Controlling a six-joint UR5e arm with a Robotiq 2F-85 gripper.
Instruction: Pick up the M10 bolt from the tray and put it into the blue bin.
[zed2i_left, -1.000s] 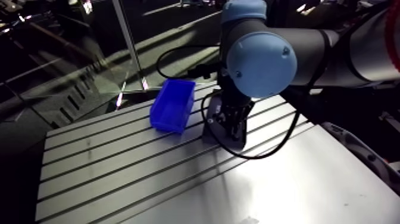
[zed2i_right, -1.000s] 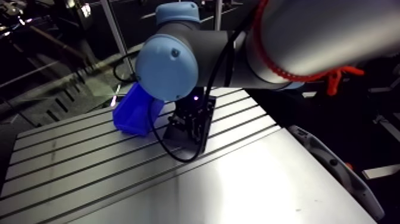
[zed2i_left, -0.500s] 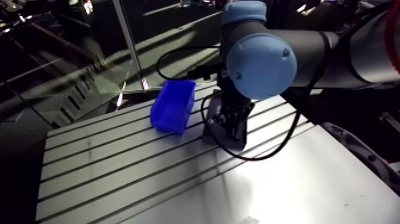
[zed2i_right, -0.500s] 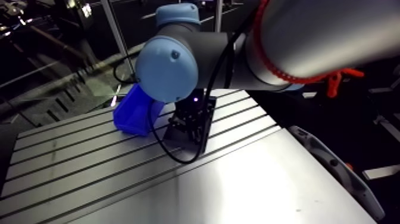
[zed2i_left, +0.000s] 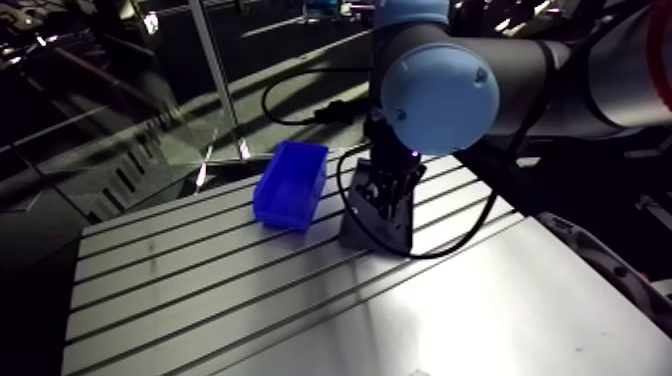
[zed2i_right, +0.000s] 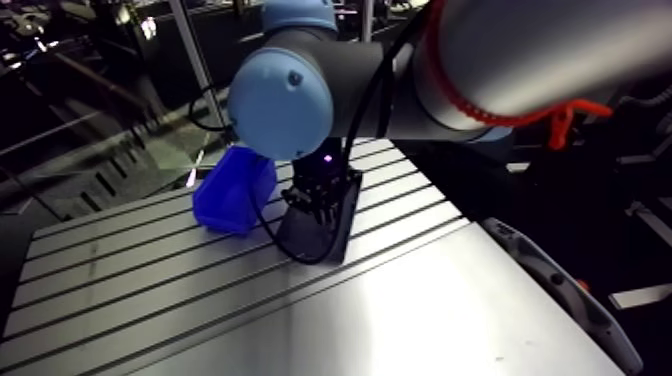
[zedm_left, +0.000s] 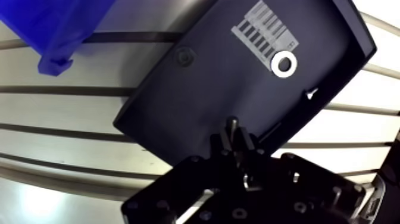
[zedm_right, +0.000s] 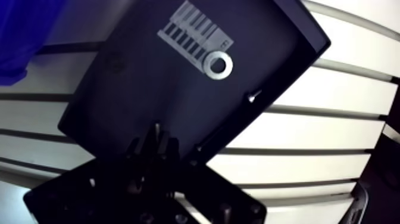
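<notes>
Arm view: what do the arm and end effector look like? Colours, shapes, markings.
The arm is built of thick dark-grey round tubes, with a large round light-blue joint cap that bears a small dark dot near its rim. The end effector is black and blocky, with screw holes in its body. A small violet light glows just above it.

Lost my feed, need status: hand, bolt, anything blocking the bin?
Hand shut on dark bolt, over tray. Blue bin beside tray, path looks open. One washer lies on tray.
</notes>
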